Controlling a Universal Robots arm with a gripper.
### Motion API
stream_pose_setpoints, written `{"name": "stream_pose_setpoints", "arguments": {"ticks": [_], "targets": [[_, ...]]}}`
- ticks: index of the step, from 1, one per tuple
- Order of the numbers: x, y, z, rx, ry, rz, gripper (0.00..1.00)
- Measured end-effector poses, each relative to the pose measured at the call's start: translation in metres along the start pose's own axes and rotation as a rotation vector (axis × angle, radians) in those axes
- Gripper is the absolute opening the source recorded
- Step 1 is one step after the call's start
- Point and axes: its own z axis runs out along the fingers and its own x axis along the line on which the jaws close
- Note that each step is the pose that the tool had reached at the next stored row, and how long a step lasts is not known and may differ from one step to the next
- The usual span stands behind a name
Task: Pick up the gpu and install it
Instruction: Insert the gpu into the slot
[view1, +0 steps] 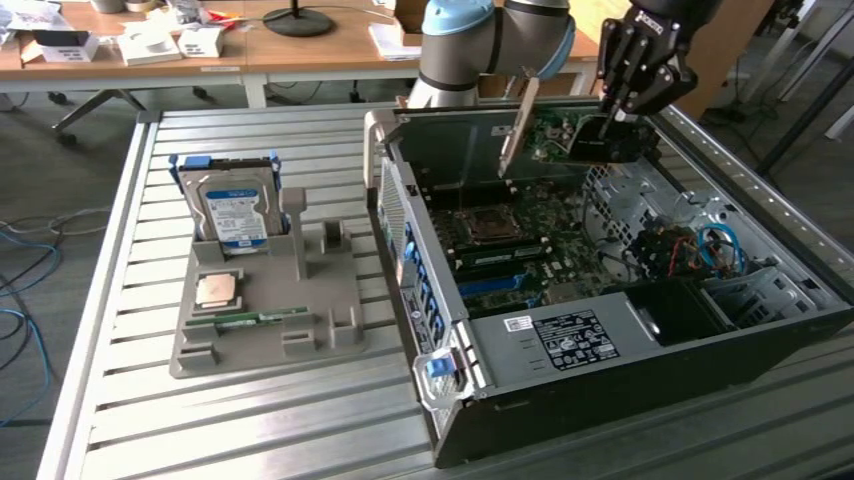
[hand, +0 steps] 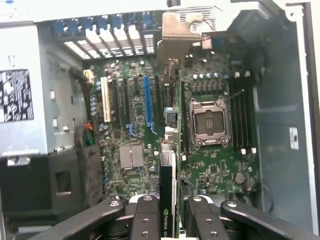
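The fingers (hand: 148, 214) clamp the gpu (hand: 169, 170) from both sides, holding it edge-on above the motherboard (hand: 132, 115) in the open computer case (view1: 561, 400). In the exterior view it hangs at the case's twelve o'clock end. A hard drive (view1: 238, 205) stands at the case's nine o'clock on the tabletop (view1: 267, 420).

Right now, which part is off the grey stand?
The gpu, held in the fingers over the open case; hard drive, processor and memory stick sit on the stand.

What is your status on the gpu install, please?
Gripper shut on the gpu, held edge-on over the motherboard of the open case. Not yet seated. Nothing seen between it and the slots.
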Motion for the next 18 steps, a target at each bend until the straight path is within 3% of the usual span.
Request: {"name": "stream_pose_setpoints", "arguments": {"ticks": [5, 10, 12, 16, 18], "targets": [[0.0, 0.0, 0.0001, 0.0009, 0.005, -0.083, 0.26], [0.0, 0.0002, 0.0002, 0.0019, 0.0043, -0.091, 0.26], [0.0001, 0.0013, 0.0008, 0.0098, -0.0003, -0.094, 0.26], [0.0005, 0.0051, 0.002, 0.0344, -0.0086, -0.096, 0.26], [0.0008, 0.0062, 0.0027, 0.0406, -0.0096, -0.096, 0.26]]}}
